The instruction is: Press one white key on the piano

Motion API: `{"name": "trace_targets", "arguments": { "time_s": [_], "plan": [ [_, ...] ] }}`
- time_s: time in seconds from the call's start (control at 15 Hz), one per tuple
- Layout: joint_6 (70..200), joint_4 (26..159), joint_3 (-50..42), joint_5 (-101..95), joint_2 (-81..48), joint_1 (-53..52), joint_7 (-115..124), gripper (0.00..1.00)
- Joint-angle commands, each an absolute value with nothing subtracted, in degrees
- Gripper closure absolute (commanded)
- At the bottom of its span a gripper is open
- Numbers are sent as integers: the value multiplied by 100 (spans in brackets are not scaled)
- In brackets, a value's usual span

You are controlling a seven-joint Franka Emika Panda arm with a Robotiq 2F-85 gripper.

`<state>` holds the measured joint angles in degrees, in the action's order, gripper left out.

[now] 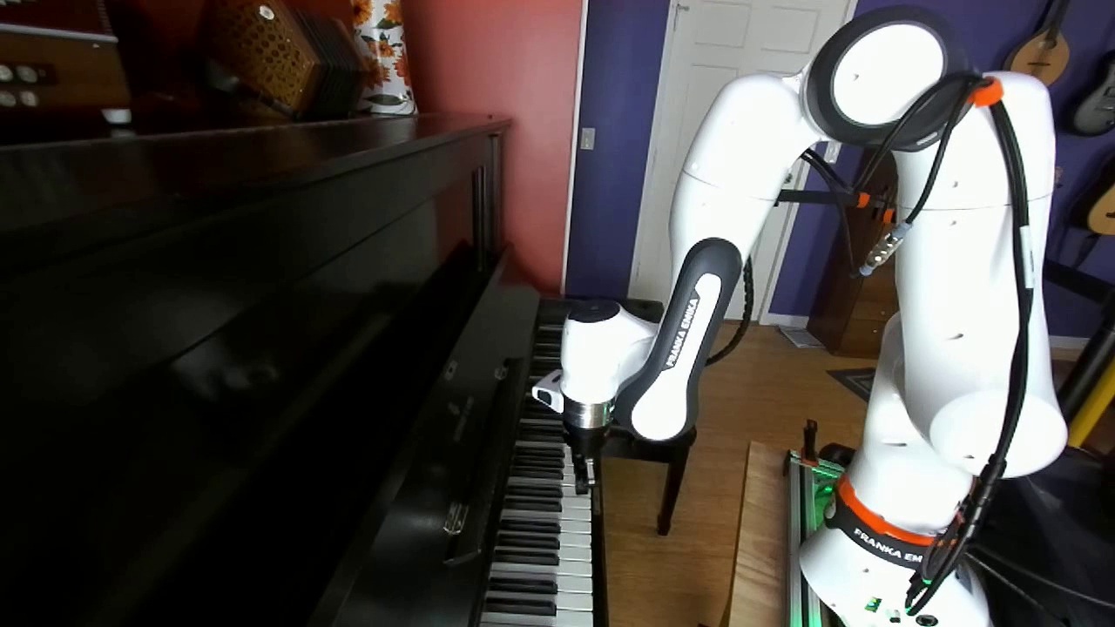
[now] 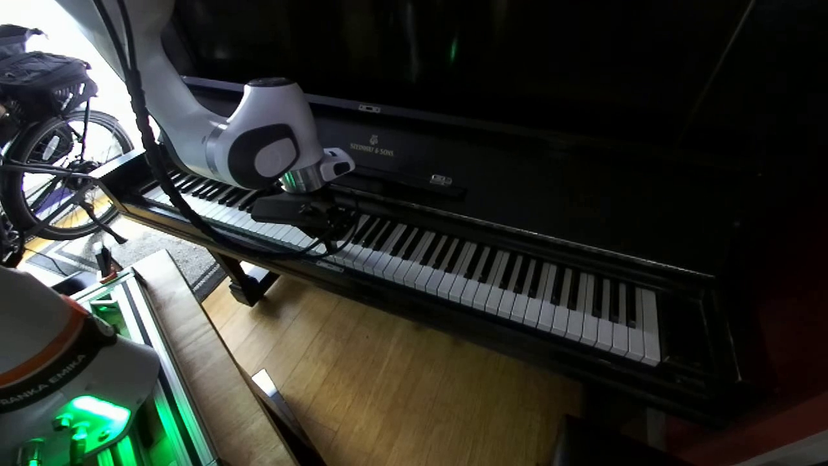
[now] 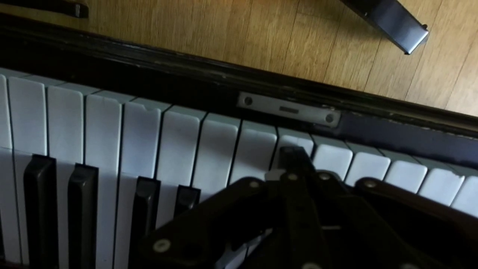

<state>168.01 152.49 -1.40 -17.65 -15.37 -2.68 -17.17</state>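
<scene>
The large black piano [image 1: 348, 209] shows in both exterior views, with its lid raised and its row of white and black keys exposed; its front panel [image 2: 556, 194] and front rail [image 3: 123, 52] show too. My gripper [image 1: 584, 486] points down over the middle of the keyboard. It also shows in an exterior view [image 2: 331, 246], partly behind a cable, and in the wrist view [image 3: 295, 151]. Its fingers are shut with nothing visible between them. The fingertips are over the front part of a white key [image 3: 303, 141]. I cannot tell whether they touch it or whether it is pressed.
A black bench [image 1: 649, 448] stands beside the keyboard. A black cable [image 2: 213, 236] loops down in front of the keys. The robot base stands on a wooden table [image 1: 756, 522]. A concertina [image 1: 270, 52] and a floral cylinder [image 1: 383, 57] stand on the piano top.
</scene>
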Motion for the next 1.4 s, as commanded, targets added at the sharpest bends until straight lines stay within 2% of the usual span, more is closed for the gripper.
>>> {"name": "trace_targets", "arguments": {
  "time_s": [0.0,1.33],
  "plan": [
    [16942,15202,-274,-1977,-1692,-363,-1525,100],
    [16863,15224,-281,-1973,-1611,-412,-1528,100]
  ]
}}
